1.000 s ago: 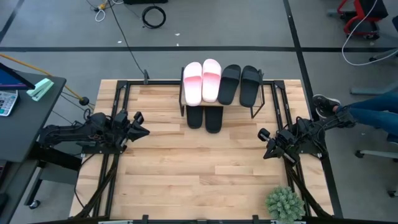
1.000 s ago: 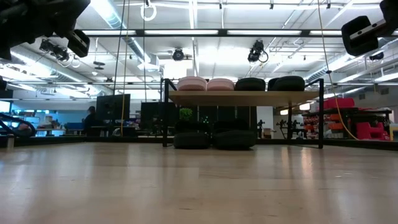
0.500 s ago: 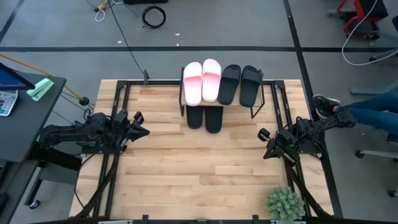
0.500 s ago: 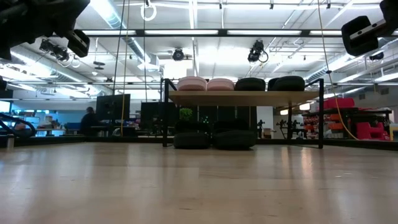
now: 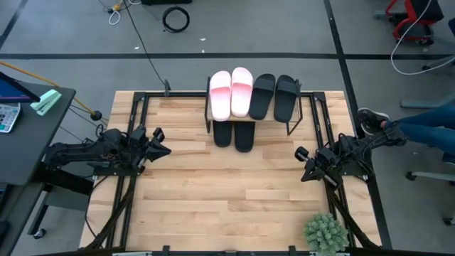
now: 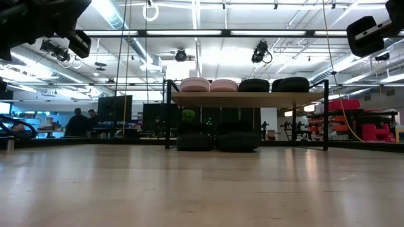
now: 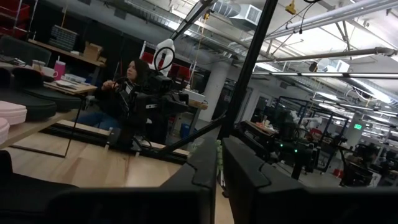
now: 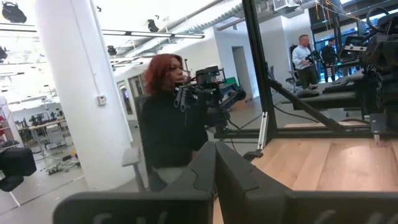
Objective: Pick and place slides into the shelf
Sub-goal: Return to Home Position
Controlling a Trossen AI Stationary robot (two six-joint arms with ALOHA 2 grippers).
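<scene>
The shelf (image 5: pixel 299 114) stands at the table's far middle. Two light pink slides (image 5: pixel 230 93) and two black slides (image 5: pixel 275 97) lie side by side on its slanted wooden board (image 6: pixel 249 99). Two more black slides (image 5: pixel 234 134) sit on the lower tier under the board, also seen in the low view (image 6: pixel 218 140). My left gripper (image 5: pixel 162 142) is shut, raised over the table's left side and well clear of the shelf. My right gripper (image 5: pixel 302 165) is shut, raised over the right side. The wrist views show each pair of fingers closed, left gripper (image 7: pixel 217 180) and right gripper (image 8: pixel 215 177).
A small green potted plant (image 5: pixel 325 233) stands at the table's near right corner. Black frame rails (image 5: pixel 135 114) run along the table's left and right sides. A person's legs and shoe (image 5: pixel 398 129) are beside the right edge. Bare wood (image 5: pixel 227 185) lies between the arms.
</scene>
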